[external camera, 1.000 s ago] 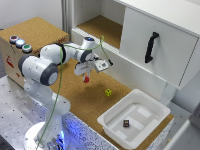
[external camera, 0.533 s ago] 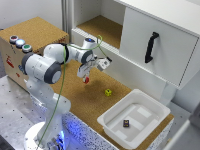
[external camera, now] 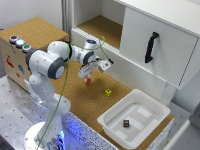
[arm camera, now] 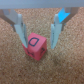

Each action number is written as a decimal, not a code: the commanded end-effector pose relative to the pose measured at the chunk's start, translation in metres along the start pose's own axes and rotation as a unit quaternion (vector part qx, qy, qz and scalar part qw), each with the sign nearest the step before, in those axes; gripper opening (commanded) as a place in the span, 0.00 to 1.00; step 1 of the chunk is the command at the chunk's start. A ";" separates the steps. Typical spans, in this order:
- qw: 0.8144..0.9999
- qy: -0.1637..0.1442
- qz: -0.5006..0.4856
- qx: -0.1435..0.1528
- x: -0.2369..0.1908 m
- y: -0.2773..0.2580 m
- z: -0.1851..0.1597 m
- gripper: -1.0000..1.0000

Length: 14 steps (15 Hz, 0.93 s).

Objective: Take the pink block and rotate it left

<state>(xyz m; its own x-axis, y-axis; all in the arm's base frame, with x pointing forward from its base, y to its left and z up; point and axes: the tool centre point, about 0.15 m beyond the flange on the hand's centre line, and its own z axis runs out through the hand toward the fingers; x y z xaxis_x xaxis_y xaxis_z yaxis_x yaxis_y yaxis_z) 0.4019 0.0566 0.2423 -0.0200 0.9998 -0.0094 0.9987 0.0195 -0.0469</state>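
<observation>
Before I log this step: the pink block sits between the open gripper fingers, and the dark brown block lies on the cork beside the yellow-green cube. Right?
Not quite. The exterior view shows the dark brown block inside the white tray, not on the cork. The rest holds.

The wrist view shows one readable mark: a dark outlined letter, looking like a "D", printed on the upper face of the pink block (arm camera: 37,46). In the exterior view, the wooden box (external camera: 15,60) at that view's left carries small red markings on its front, too blurred to read. Nothing else bears legible text.
</observation>
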 end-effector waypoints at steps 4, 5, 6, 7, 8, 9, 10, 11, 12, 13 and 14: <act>0.996 0.003 0.078 0.032 -0.012 -0.007 -0.045 1.00; 0.995 0.005 0.095 0.032 -0.014 -0.010 -0.049 1.00; 0.993 0.010 0.115 0.037 -0.018 -0.014 -0.051 1.00; 0.988 0.017 0.150 0.046 -0.024 -0.018 -0.051 1.00; 0.982 0.024 0.178 0.053 -0.031 -0.021 -0.050 1.00; 0.973 0.032 0.218 0.062 -0.041 -0.025 -0.048 1.00; 0.964 0.039 0.255 0.069 -0.050 -0.027 -0.047 1.00; 0.955 0.046 0.283 0.073 -0.057 -0.030 -0.047 1.00; 0.946 0.051 0.310 0.075 -0.063 -0.033 -0.046 1.00; 0.938 0.055 0.332 0.077 -0.067 -0.034 -0.047 1.00; 0.928 0.058 0.360 0.078 -0.074 -0.035 -0.044 1.00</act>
<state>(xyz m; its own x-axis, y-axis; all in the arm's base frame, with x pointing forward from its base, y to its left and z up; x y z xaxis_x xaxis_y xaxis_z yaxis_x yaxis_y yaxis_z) 0.3819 0.0158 0.2864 0.4776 0.8765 -0.0606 0.8655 -0.4812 -0.1391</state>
